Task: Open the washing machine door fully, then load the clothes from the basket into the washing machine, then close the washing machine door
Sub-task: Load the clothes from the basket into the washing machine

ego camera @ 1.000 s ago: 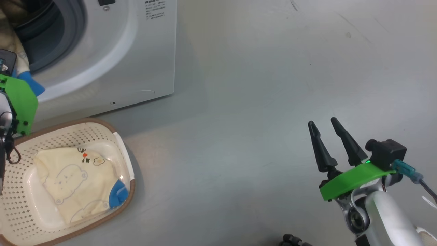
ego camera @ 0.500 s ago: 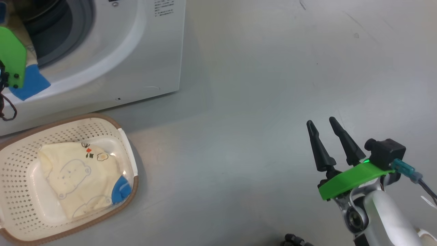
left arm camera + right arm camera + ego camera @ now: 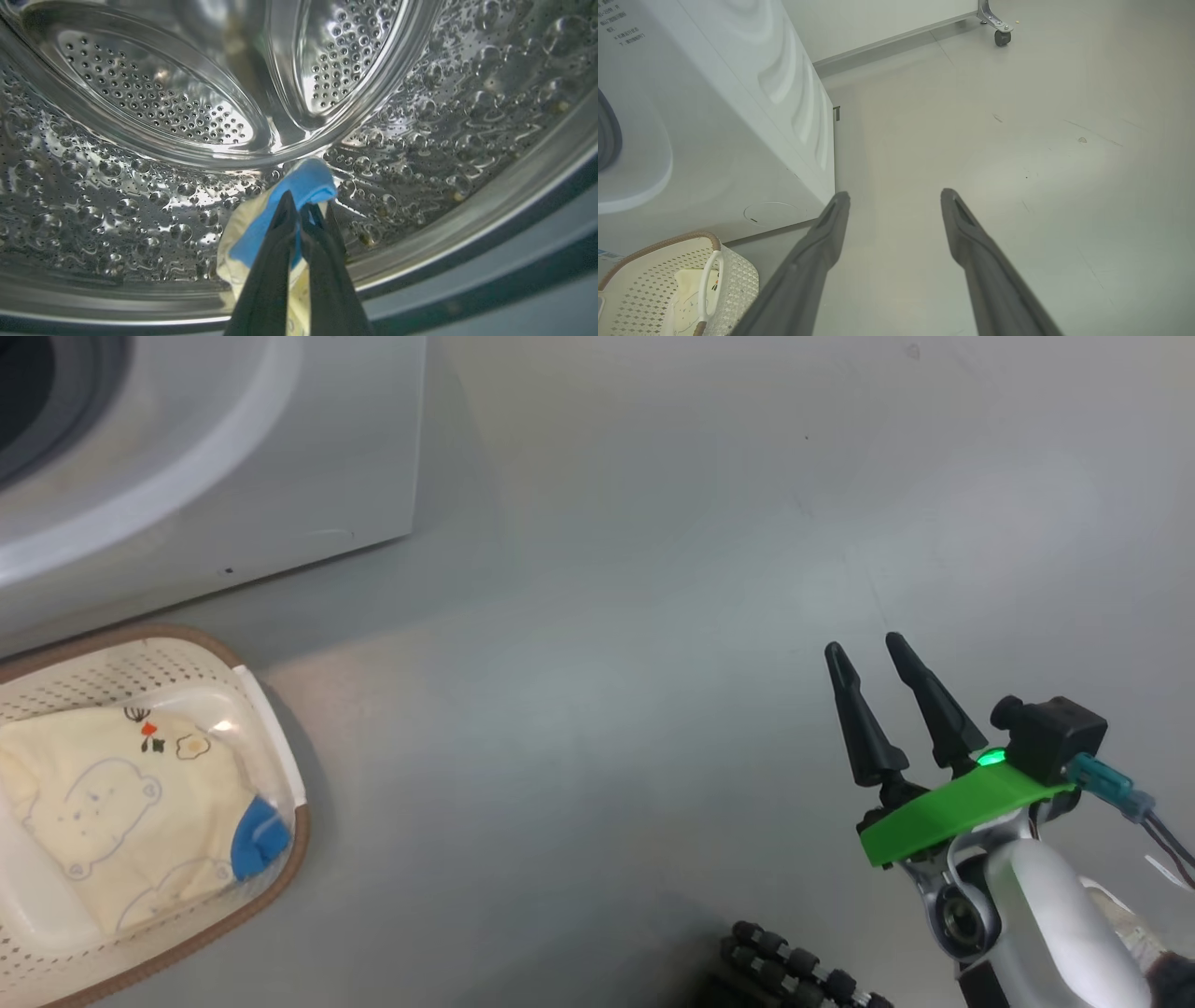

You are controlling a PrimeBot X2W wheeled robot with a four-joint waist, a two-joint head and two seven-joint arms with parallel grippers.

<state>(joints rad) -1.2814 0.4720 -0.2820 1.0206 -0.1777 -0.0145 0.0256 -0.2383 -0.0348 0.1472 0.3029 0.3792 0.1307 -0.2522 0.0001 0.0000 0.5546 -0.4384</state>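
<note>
The left gripper (image 3: 301, 210) is inside the shiny drum (image 3: 140, 116) of the washing machine (image 3: 280, 476). Its fingers (image 3: 271, 280) are pressed tight on a blue and yellow cloth (image 3: 303, 184) that may be touching the drum; it is hard to see. The basket (image 3: 297, 840) sits on the floor (image 3: 607, 663) by the machine, a yellow bear cloth (image 3: 103, 812) inside. Far right, the right gripper (image 3: 863, 646) hangs with fingers spread, holding nothing.

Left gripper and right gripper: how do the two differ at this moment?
The left gripper is shut on a yellow-and-blue garment; the right gripper is open and holds nothing. The left gripper reaches into the steel drum; the right gripper hangs over the floor, off to the side of the washing machine. Both have two long dark fingers.
</note>
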